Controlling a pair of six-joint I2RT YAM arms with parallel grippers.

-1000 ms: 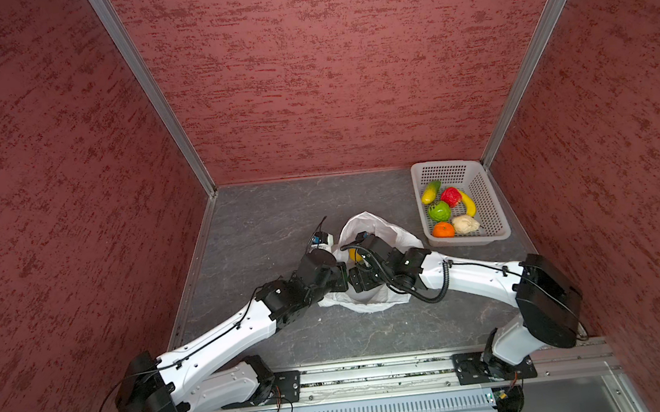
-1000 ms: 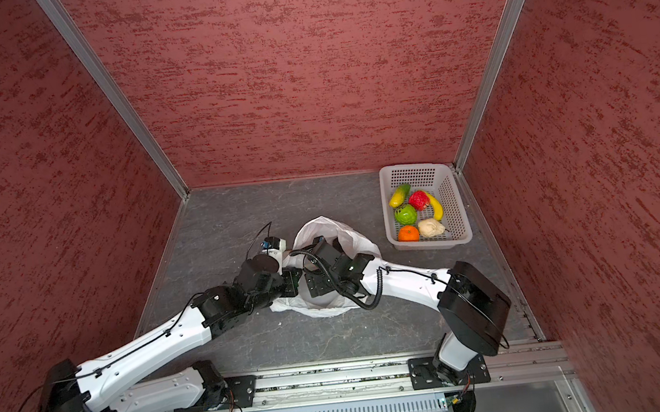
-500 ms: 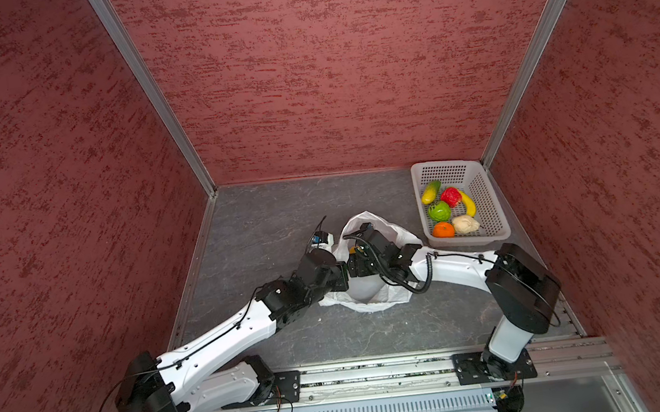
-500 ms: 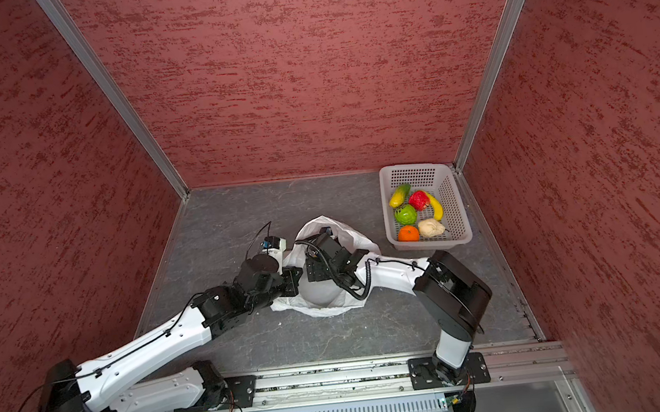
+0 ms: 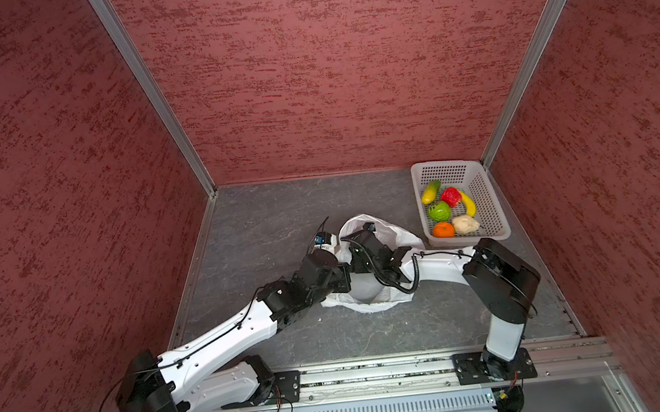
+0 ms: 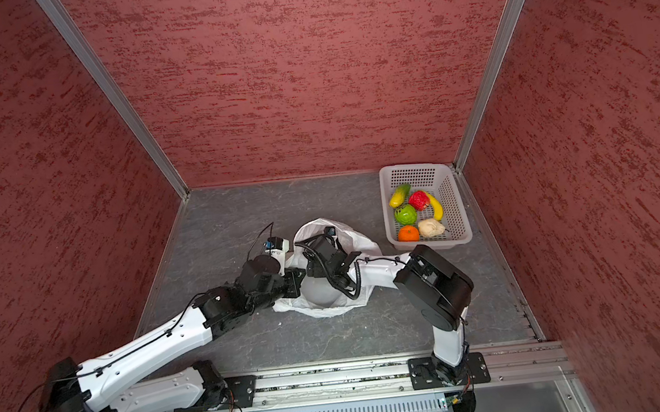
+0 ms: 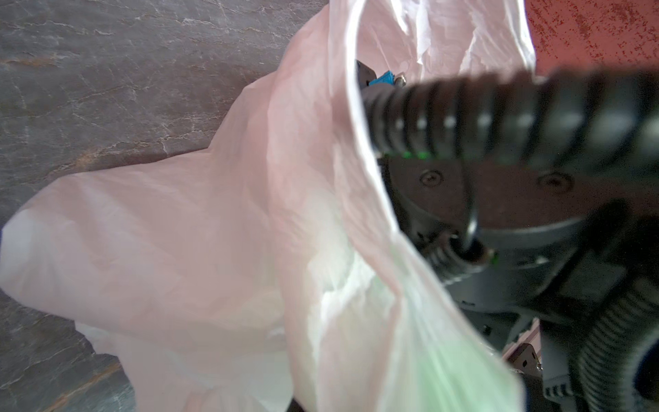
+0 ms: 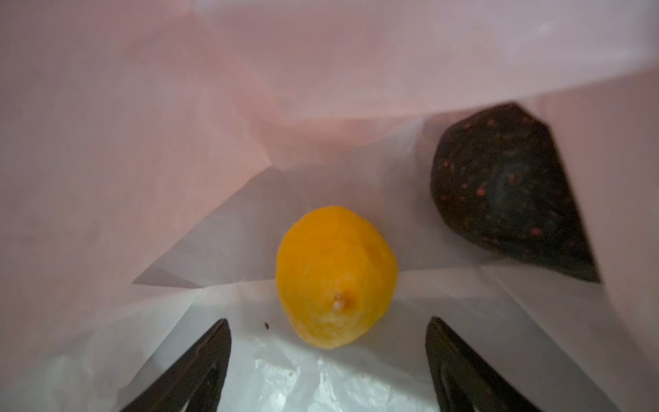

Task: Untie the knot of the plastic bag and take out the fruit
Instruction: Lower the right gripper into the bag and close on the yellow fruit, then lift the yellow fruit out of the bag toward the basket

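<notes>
Two checks, Tech B. Check 1: locate the plastic bag and the fruit.

Confirmed, Tech A. The plastic bag (image 5: pixel 396 235) lies crumpled at mid-worktop (image 5: pixel 264 230), mouth open, between the left arm (image 5: pixel 225 339) and the right arm (image 5: pixel 439 264). Six fruit pieces sit in the white perforated basket (image 5: pixel 446 170) at the far right corner, just beside the bag:
- yellow-green oblong (image 5: pixel 430 192)
- red berry (image 5: pixel 450 196)
- banana (image 5: pixel 468 203)
- green apple (image 5: pixel 439 211)
- orange (image 5: pixel 443 230)
- beige round piece (image 5: pixel 466 224)

Two more lie on the bag's inner film in the right wrist view: a yellow lemon-shaped piece (image 8: pixel 337 278) and a dark speckled piece (image 8: pixel 506 192), apart from each other.

Check 2: jaw state, both arms.

State of the right jaws: released, inside the bag. The black fingers (image 8: pixel 199 367) stand wide apart. The yellow lemon-shaped piece lies just ahead of them, in line with the gap, untouched.

State of the left jaws: clenched on the bag's rim, on the side nearest the left arm. In the left wrist view the film (image 7: pixel 321 249) rises taut toward the camera and the mouth stands open. The pinch point itself is hidden. The right arm's black wrist housing (image 7: pixel 517 199) and corrugated cable (image 7: pixel 499 117) pass through that mouth.
</notes>
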